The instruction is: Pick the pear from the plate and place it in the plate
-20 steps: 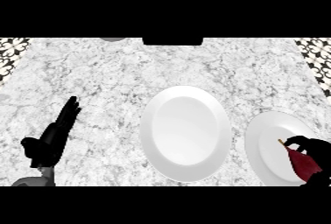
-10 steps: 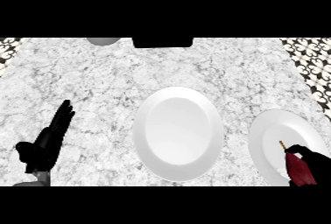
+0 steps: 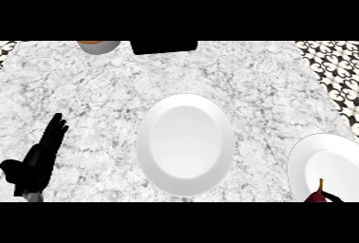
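Observation:
A large white plate [image 3: 186, 144] lies in the middle of the marble counter, bare. A second white plate [image 3: 329, 159] is at the lower right, cut by the view's edge. On its near part sits the dark red pear [image 3: 315, 197] with its brown stem up, mostly hidden below the view's lower edge. Only a sliver of my right hand [image 3: 336, 199] shows, a black finger curled against the pear's right side. My left hand [image 3: 36, 163] rests open at the lower left, fingers straight and pointing up, holding nothing.
A bowl [image 3: 97, 45] with something orange stands at the counter's far edge, left of a black box [image 3: 165, 46]. Patterned tiles [image 3: 335, 66] border the counter on the right.
My right hand with the pear has slid down to the view's lower edge and is nearly out of sight. The right plate sits farther right in the picture. The left hand has drifted slightly left.

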